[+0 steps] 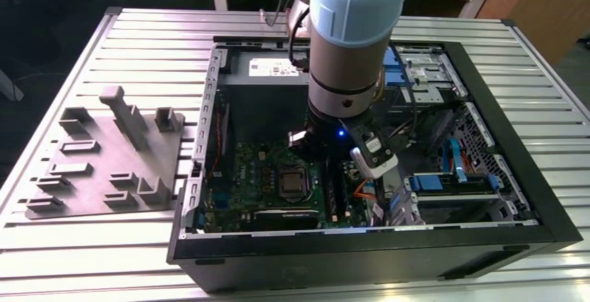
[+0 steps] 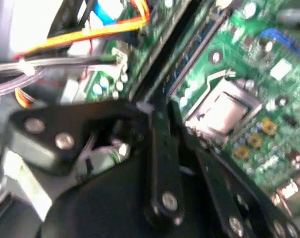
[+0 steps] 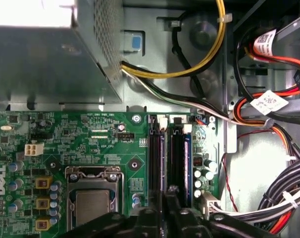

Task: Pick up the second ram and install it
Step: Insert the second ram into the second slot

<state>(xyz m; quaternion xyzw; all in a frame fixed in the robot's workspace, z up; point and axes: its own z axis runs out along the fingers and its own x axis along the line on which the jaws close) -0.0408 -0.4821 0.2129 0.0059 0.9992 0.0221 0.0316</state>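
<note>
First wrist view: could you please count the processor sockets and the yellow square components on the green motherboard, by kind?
processor socket: 1
yellow square components: 3
Total: 4

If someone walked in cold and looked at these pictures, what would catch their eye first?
Most striking is the pale blue robot arm reaching down into the open computer case that lies on a slatted metal table. Under it lies the green motherboard with its silvery processor socket, and the gripper hangs right over the long black memory slots. A grey fixture tray sits beside the case, at the exterior view's left.
</note>
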